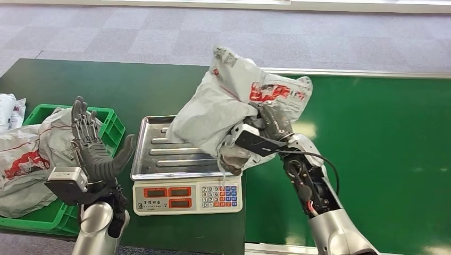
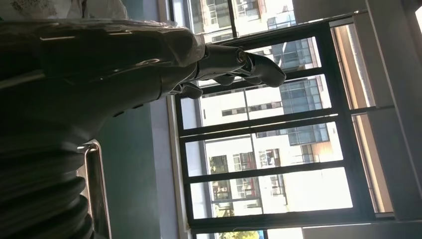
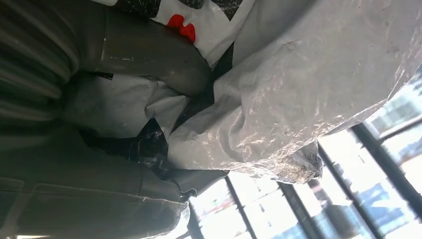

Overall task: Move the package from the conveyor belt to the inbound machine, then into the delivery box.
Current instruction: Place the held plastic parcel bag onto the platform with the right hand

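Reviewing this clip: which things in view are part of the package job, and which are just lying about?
Part of the job:
- grey package, held by the right robot hand above the scale
- scale with steel tray
- green conveyor belt
- green crate holding a bagged parcel
- left robot hand, raised, holding nothing

Lying about:
- white bags beyond the crate

Two grey packages (image 1: 223, 106) (image 1: 26, 159) (image 1: 10, 109), one green crate (image 1: 114, 125), one scale (image 1: 186, 196), two hands (image 1: 88, 146) (image 1: 274, 122).

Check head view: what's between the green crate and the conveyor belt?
The scale with its steel tray, standing on the dark table between the green crate and the conveyor belt, in the head view.
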Available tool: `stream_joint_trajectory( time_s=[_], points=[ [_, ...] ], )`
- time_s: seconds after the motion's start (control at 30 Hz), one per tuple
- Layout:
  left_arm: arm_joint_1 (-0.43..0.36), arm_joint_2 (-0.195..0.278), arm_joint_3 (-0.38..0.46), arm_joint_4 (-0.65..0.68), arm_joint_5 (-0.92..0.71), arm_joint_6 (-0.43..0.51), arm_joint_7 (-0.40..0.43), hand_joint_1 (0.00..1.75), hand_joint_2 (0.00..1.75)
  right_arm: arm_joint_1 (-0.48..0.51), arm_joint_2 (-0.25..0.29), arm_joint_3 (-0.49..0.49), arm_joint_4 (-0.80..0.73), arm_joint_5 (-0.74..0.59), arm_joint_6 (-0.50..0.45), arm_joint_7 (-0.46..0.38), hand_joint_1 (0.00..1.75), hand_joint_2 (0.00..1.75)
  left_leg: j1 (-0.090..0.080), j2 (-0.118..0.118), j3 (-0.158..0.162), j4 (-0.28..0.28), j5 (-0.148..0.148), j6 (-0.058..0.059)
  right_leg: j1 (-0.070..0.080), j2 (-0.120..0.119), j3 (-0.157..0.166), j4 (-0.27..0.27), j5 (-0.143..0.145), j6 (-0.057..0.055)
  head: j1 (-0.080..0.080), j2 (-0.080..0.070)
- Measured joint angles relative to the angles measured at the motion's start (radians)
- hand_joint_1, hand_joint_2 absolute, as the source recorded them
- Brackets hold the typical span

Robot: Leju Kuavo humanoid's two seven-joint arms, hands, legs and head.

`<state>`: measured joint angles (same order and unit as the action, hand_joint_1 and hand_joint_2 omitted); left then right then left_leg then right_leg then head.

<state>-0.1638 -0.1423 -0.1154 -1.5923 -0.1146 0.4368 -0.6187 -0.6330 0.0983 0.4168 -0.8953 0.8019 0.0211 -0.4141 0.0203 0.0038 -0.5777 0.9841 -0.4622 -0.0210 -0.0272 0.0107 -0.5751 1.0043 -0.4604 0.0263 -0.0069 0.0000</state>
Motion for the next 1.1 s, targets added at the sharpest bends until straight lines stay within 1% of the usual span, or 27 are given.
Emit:
stream_joint_trajectory(
  time_s=[0.17,0.3,0.33,0.37,0.43,0.47,0.5,0.73,0.87,1.1],
  points=[
    [-0.016,0.000,0.058,-0.002,-0.012,0.025,0.005,0.00,1.75,-0.016,0.090,0.107,0.138,0.012,0.004,-0.027,1.75,1.75,0.001,-0.001,0.000,0.000,0.000,0.000,0.001,0.000,-0.001,0.000,0.000,0.000,0.000,0.000],
    [-0.015,0.000,0.091,-0.013,-0.022,0.036,0.007,0.00,1.75,-0.033,0.122,0.146,0.202,0.002,-0.001,-0.032,1.75,1.75,0.001,-0.002,-0.001,0.000,0.000,0.000,0.001,0.000,0.000,0.000,0.000,0.000,0.000,0.000],
    [-0.014,0.000,0.098,-0.015,-0.025,0.038,0.007,0.00,1.75,-0.038,0.126,0.150,0.213,-0.006,-0.001,-0.037,1.53,1.75,0.000,-0.002,-0.001,0.000,0.000,0.000,0.001,0.000,0.000,0.000,0.000,0.000,0.000,0.000],
    [-0.014,0.000,0.105,-0.018,-0.027,0.040,0.007,0.00,1.75,-0.042,0.128,0.153,0.222,-0.014,0.000,-0.045,1.18,1.75,0.000,-0.002,-0.001,0.000,0.000,0.000,0.000,0.000,0.000,0.000,0.000,0.000,0.000,0.000],
    [-0.013,0.000,0.116,-0.021,-0.029,0.043,0.007,0.00,1.75,-0.053,0.132,0.158,0.239,-0.027,0.001,-0.059,0.31,1.75,0.000,-0.002,-0.001,0.000,0.000,0.000,0.000,0.000,0.000,0.000,0.000,0.000,0.000,0.000],
    [-0.013,0.000,0.120,-0.022,-0.029,0.043,0.007,0.00,1.75,-0.058,0.135,0.160,0.245,-0.030,0.001,-0.062,0.09,1.75,0.000,-0.002,-0.001,0.000,0.000,0.000,0.000,0.000,0.000,0.000,0.000,0.000,0.000,0.000],
    [-0.013,0.000,0.124,-0.023,-0.030,0.043,0.007,0.00,1.75,-0.062,0.137,0.161,0.250,-0.032,0.000,-0.063,0.00,1.75,0.000,-0.002,0.000,0.000,0.000,0.000,0.000,0.000,0.000,0.000,0.000,0.000,0.000,0.000],
    [-0.007,0.000,0.139,-0.027,-0.047,0.045,0.007,0.00,1.75,-0.073,0.151,0.163,0.273,-0.040,-0.041,-0.060,0.00,1.75,0.001,-0.002,0.000,0.000,0.000,0.000,0.001,0.000,0.000,0.000,0.000,0.000,0.000,0.000],
    [0.003,-0.001,0.144,-0.034,-0.054,0.045,0.007,0.00,1.75,-0.073,0.154,0.163,0.275,-0.056,-0.073,-0.077,0.00,1.75,0.001,-0.002,-0.001,0.000,0.000,0.000,0.001,0.000,0.000,0.000,0.000,0.000,0.000,0.000],
    [0.013,-0.003,0.150,-0.041,-0.069,0.039,0.008,0.00,1.75,-0.069,0.154,0.156,0.263,-0.095,-0.089,-0.111,0.00,1.75,0.001,-0.002,0.000,0.000,0.000,0.000,0.001,0.000,0.000,0.000,0.000,0.000,0.000,0.000]
  ],
)
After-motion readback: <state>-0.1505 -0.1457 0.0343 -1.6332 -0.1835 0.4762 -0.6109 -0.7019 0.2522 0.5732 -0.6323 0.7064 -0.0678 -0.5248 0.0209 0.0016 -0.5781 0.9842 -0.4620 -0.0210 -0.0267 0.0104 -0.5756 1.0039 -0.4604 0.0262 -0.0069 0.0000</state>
